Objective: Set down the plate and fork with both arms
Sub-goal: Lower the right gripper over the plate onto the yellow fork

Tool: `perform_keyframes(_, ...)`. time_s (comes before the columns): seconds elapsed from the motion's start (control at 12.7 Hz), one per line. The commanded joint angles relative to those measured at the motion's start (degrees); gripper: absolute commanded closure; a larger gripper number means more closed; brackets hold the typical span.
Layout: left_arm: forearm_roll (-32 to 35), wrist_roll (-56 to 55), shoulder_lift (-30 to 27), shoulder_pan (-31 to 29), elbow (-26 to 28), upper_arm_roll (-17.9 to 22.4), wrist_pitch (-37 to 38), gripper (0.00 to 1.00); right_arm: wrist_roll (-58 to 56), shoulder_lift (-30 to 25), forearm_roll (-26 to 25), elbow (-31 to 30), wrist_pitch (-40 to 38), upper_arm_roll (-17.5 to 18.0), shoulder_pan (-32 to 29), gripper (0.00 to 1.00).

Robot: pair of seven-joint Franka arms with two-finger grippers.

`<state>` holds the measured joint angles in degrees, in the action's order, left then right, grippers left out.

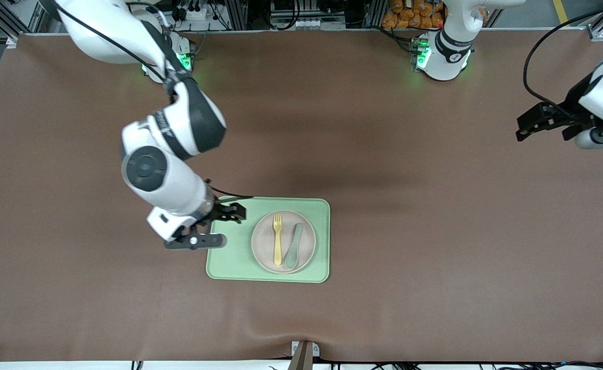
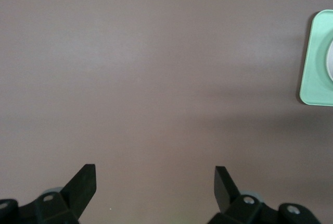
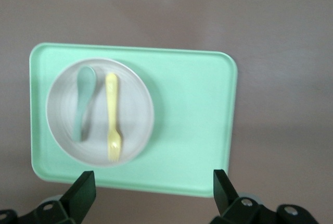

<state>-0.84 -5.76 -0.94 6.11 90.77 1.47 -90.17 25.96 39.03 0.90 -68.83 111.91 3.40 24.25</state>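
even overhead light; soft shadows; wrist views blurred

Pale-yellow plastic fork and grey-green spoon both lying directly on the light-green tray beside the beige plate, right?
Not quite: the pale-yellow plastic fork and grey-green spoon lie on the round beige plate, which sits on the light-green rectangular tray. The front view shows it.

A light-green tray sits on the brown table; a grey-green spoon lies above it.

Brown table; green tray directly on it, mid-table.
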Motion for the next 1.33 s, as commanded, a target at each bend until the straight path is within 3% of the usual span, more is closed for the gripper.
perform_keyframes(0.0, 1.2, 0.58, -1.7, -0.05, 1.08, -0.15, 0.52, 0.0, 5.58, 6.74, -1.78, 4.49, 5.75, -1.2, 4.21, 0.0)
perform_keyframes(0.31, 1.2, 0.14, -1.61, -0.05, 1.34, -0.32, 0.52, 0.0, 6.9, 12.63, -4.33, 4.4, 12.18, -1.29, 5.8, 0.13)
perform_keyframes(0.47, 1.2, -0.3, -1.61, 0.04, 1.34, -0.41, 1.22, 0.0, 9.8, 15.18, -6.87, 4.4, 14.82, -2.08, 6.6, 0.24)
perform_keyframes(0.71, 1.2, -0.13, -1.52, -0.05, 1.17, -0.15, 1.22, 0.0, 9.99, 16.6, -6.79, 4.4, 16.85, -2.08, 6.69, 0.34)
perform_keyframes(1.26, 1.28, 0.58, -2.49, -0.05, 1.17, -0.32, 2.89, 0.0, 10.34, 18.98, -6.7, 4.4, 19.76, -2.08, 7.83, 0.47)
